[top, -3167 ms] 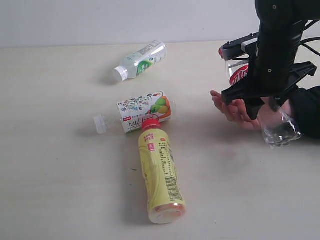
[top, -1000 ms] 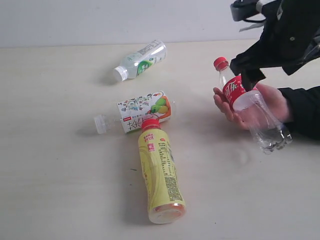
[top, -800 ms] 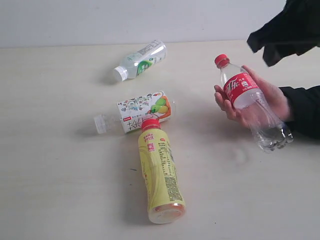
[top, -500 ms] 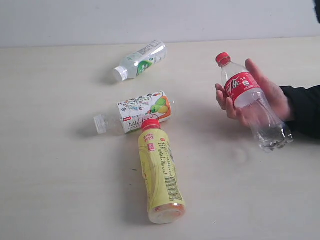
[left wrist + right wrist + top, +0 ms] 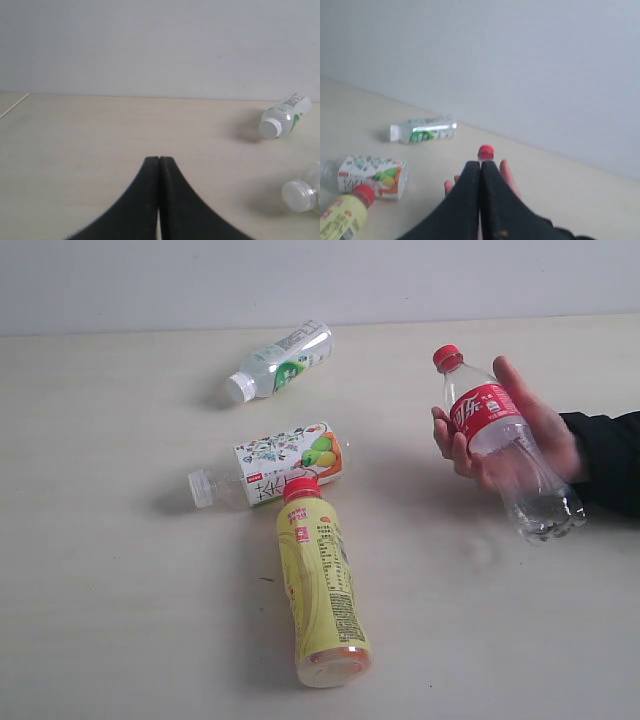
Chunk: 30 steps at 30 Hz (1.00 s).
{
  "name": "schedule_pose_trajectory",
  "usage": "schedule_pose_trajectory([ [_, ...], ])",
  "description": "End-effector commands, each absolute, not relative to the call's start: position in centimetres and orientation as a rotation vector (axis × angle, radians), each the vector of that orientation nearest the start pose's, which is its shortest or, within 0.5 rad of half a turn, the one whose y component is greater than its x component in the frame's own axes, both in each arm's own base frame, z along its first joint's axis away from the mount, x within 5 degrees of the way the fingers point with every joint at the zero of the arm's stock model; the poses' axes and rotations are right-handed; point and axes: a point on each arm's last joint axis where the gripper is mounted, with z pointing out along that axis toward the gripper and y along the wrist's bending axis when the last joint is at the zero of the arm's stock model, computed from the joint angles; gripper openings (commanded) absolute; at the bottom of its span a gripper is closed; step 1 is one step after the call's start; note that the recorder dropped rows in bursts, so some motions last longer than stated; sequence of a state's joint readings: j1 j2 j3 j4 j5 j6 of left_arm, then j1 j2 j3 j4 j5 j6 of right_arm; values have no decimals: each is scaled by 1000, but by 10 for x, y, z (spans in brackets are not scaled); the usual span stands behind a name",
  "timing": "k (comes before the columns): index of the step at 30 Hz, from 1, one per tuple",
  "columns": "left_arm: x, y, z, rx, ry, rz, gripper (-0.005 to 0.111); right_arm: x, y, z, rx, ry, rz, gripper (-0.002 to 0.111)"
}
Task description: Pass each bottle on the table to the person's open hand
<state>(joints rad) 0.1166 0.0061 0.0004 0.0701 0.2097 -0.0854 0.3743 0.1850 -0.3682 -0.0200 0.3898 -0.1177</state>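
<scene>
- the cola bottle [image 5: 485, 412] is in the person's hand [image 5: 550, 435] at the right of the exterior view, fingers open behind the red label, red cap up and tilted toward the far edge, clear base down by the dark sleeve [image 5: 610, 460].
- 3 bottles lie on their sides on the table [image 5: 120, 580], none of them touched by an arm.
- the yellow bottle [image 5: 322, 590] lies nearest the camera, its base toward the viewer and its red cap right up against the side of the fruit-label bottle [image 5: 288, 464].
- the fruit-label bottle lies crosswise in the middle, with its white cap pointing to the left of the view.
- the small green-white bottle [image 5: 282, 360] sits farther back near the pale wall [image 5: 200, 280], well apart from the other 2, white cap aimed to the left and front.
- left gripper [image 5: 159, 161]: its 2 black jaws are pressed flat together with nothing between them, and pale tabletop is spread out ahead; the small green-white bottle and the white cap of the fruit-label bottle show off to one side.
- right gripper [image 5: 480, 165]: jaws also closed tight on nothing, seen over the person's fingers, with the cola's red cap just past the tips.
</scene>
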Motion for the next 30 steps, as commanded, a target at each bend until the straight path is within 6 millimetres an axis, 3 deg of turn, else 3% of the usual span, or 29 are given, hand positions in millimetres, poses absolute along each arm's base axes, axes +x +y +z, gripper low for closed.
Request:
schedule_pose_trajectory([
  [1, 55, 8, 195, -122, 1683, 93, 0, 42, 17, 286, -393, 1487, 191, 0],
  [11, 55, 8, 195, -122, 1683, 93, 0, 30, 12, 283, -392, 1467, 190, 0],
  [30, 55, 8, 195, -122, 1683, 93, 0, 29, 12, 282, -389, 1480, 203, 0],
])
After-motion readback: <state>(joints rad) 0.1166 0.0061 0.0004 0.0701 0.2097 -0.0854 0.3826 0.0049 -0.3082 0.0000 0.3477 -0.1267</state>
